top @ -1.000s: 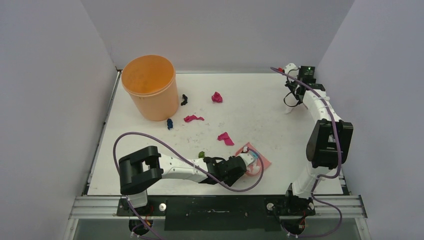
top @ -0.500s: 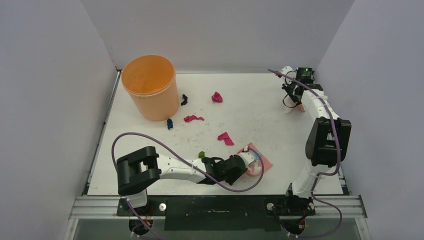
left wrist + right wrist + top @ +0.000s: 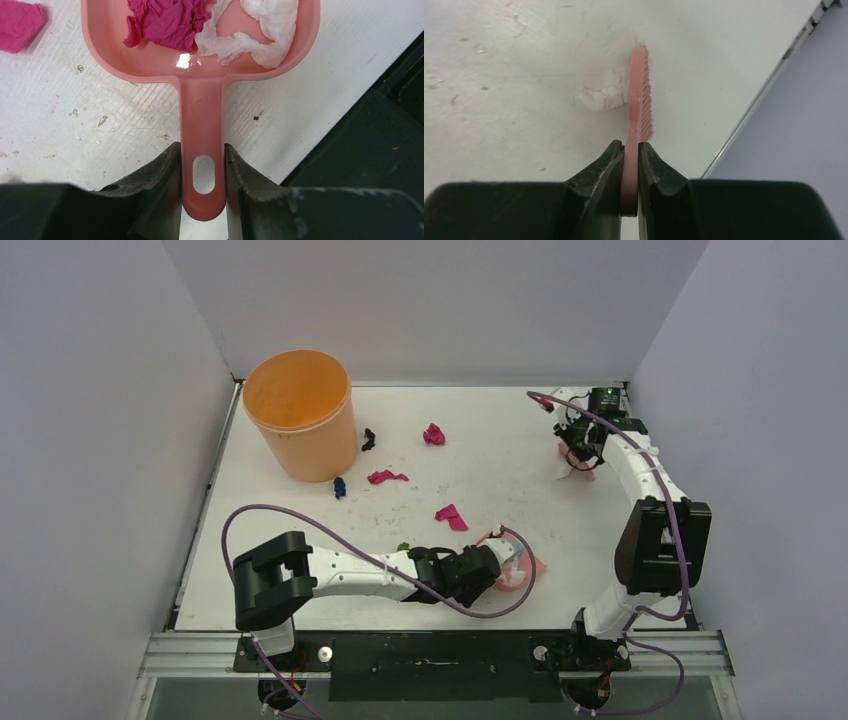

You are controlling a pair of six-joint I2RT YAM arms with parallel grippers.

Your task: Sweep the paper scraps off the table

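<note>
1. My left tool is low over the tabletop at about 6 o'clock. Its two jaws pinch the handle of the pink dustpan from both sides (the handle end with the oval hole sits between them).
2. The dustpan lies flat on the tabletop. Inside it I see a magenta wad and a white wad on its 3 o'clock side, and the two touch.
3. My right tool is far out at about 2 o'clock, near the right edge of the tabletop. Its jaws are pressed onto the thin handle of the pink brush, which stands on its edge.
4. A small white scrap lies on the tabletop against the left face of the brush (whether the bristles reach it, I cannot tell).
5. The other paper scraps are loose on the tabletop. The far magenta scrap is at about 12 o'clock, the middle magenta scrap is near the centre, and the near magenta scrap lies near the dustpan, at its 10 o'clock.
6. The orange bucket stands upright at 10 o'clock. The black scrap lies just beside it on its 3 o'clock side, and the dark blue scrap lies near its foot at its 5 o'clock.
7. The green scrap lies just beside my left forearm, on its far side.
</note>
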